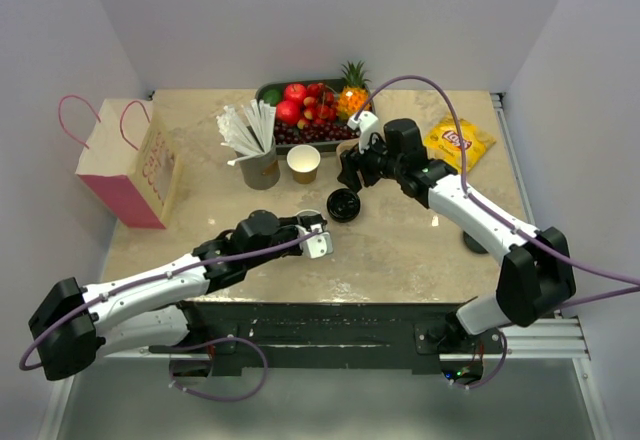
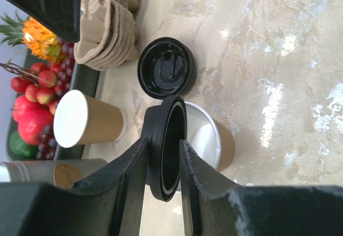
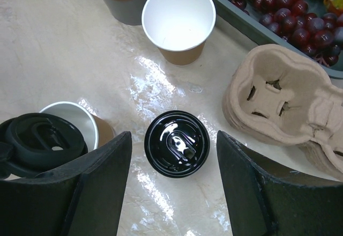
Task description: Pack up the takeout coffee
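The takeout coffee's brown paper cup (image 2: pixel 226 146) (image 3: pixel 80 117) stands near the table's front with its white inside showing. A black lid (image 2: pixel 167 123) (image 3: pixel 43 139) is tilted over its mouth, partly covering it. My left gripper (image 2: pixel 163 141) (image 1: pixel 318 235) is shut on that lid's rim, which sits edge-on between the fingers. My right gripper (image 3: pixel 172 134) (image 1: pixel 350 185) hangs open above a second black lid (image 3: pixel 177 144) (image 1: pixel 343 204) that lies flat on the table between its fingers, touching neither.
A lidless paper cup (image 3: pixel 178 19) (image 1: pixel 303 163) stands behind the loose lid. Stacked pulp cup carriers (image 3: pixel 284 96) lie to its right. A fruit tray (image 1: pixel 262 91), a grey holder of sticks (image 1: pixel 258 165), a pink bag (image 1: pixel 130 165) and a chips bag (image 1: pixel 458 142) ring the back.
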Action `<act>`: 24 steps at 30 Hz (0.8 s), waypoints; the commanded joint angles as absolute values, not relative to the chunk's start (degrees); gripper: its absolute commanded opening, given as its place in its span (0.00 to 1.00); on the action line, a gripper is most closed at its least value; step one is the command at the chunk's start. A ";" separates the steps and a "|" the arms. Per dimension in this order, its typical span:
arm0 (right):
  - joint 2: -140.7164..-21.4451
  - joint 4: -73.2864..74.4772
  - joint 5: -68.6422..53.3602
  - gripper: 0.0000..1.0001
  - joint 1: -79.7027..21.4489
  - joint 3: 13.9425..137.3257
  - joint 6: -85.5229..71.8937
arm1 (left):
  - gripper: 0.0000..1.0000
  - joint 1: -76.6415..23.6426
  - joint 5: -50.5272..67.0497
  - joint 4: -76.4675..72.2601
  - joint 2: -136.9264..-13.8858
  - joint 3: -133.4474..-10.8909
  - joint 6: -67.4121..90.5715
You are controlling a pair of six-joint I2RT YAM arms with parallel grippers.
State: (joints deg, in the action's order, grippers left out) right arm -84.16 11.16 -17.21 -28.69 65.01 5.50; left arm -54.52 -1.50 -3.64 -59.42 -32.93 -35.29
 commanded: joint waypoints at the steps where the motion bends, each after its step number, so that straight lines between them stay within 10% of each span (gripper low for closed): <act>1: -84.73 8.96 -18.63 0.68 -28.56 67.76 4.57 | 0.35 -54.84 1.40 -2.20 -58.36 -35.07 -32.52; 24: -85.96 9.23 -18.72 0.68 -28.56 68.12 4.31 | 0.37 -54.84 4.48 -2.55 -59.41 -32.61 -30.14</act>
State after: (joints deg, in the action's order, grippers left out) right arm -85.17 11.14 -17.54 -28.69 65.56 5.30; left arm -54.52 3.92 -0.23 -59.24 -33.10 -30.85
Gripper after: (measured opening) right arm 0.673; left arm 0.366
